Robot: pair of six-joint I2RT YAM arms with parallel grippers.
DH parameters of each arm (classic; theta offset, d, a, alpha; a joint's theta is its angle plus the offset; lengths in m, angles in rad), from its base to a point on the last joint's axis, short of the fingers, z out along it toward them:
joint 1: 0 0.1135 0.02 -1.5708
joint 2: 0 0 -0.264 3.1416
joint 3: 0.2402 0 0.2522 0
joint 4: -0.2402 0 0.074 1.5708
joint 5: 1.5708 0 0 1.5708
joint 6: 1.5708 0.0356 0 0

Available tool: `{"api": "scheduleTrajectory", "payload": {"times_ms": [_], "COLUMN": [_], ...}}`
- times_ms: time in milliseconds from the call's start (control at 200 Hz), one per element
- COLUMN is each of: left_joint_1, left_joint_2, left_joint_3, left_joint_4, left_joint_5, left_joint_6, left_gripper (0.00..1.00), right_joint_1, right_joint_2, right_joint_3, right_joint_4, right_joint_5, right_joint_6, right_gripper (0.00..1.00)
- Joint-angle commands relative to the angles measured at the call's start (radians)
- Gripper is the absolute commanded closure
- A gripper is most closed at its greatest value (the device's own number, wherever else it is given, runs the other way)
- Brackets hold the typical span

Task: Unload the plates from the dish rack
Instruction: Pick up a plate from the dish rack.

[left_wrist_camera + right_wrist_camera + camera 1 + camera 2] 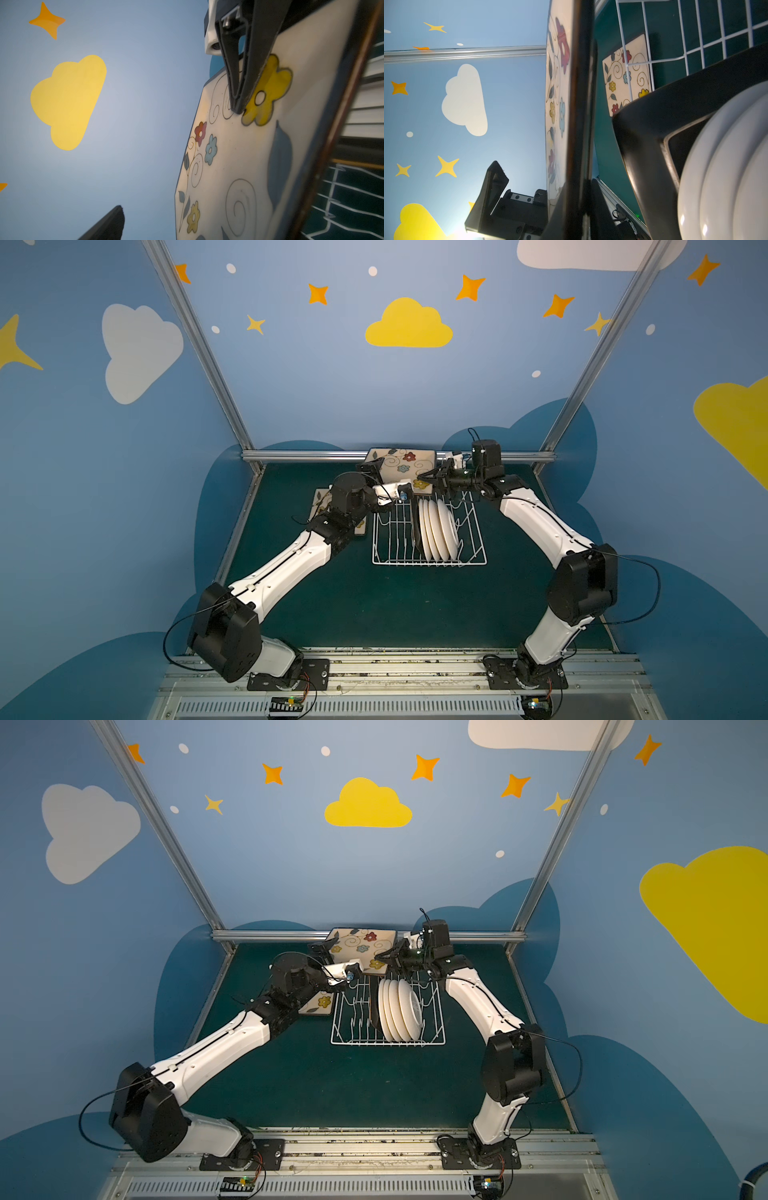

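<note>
A cream flowered plate [399, 466] [359, 946] is held tilted in the air above the far end of the dish rack [469, 560] [432, 1042]. My right gripper [434, 480] [386, 960] is shut on its corner by the yellow flower; its fingers [245, 83] pinch the face and the back. At the opposite edge my left gripper [384, 479] is open, one finger [110, 222] well clear of the plate [239, 166]. In the rack stand a black-backed plate [417, 526] [654, 135] and several round white plates [438, 529] [726, 166].
Another flowered plate [320, 1004] [623, 79] lies flat on the green table left of the rack, partly under my left forearm. An aluminium rail [316, 455] runs along the table's far edge just behind the held plate. The left half of the rack holds bare prongs [392, 531].
</note>
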Motion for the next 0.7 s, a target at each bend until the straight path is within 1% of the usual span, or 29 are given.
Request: {"api": "scheduleTrajectory", "payload": {"times_ms": [0, 230, 345, 446, 551, 696], "left_joint_1": [0.0, 0.0, 0.004, 0.027, 0.066, 0.129], "left_joint_2": [-0.056, -0.09, -0.126, -0.172, -0.209, -0.24], "left_joint_3": [-0.011, -0.041, -0.059, -0.069, -0.066, -0.042], "left_joint_4": [0.062, 0.012, 0.006, -0.028, -0.052, -0.053], "left_joint_5": [-0.023, -0.073, -0.099, -0.049, 0.008, 0.043], "left_joint_6": [-0.041, -0.06, -0.116, -0.203, -0.33, -0.517], "left_gripper": [0.01, 0.01, 0.01, 0.0, 0.01, 0.01], "right_joint_1": [-0.017, -0.031, -0.04, -0.051, -0.058, -0.069], "right_joint_2": [-0.044, -0.062, -0.077, -0.086, -0.093, -0.101], "right_joint_3": [0.024, 0.034, 0.033, 0.025, 0.016, 0.009], "right_joint_4": [0.234, 0.271, 0.266, 0.267, 0.268, 0.27], "right_joint_5": [-0.046, -0.032, -0.021, -0.017, -0.011, -0.017], "right_joint_6": [-0.01, -0.024, -0.05, -0.065, -0.085, -0.105], "right_gripper": [1.0, 1.0, 1.0, 1.0, 1.0, 1.0]}}
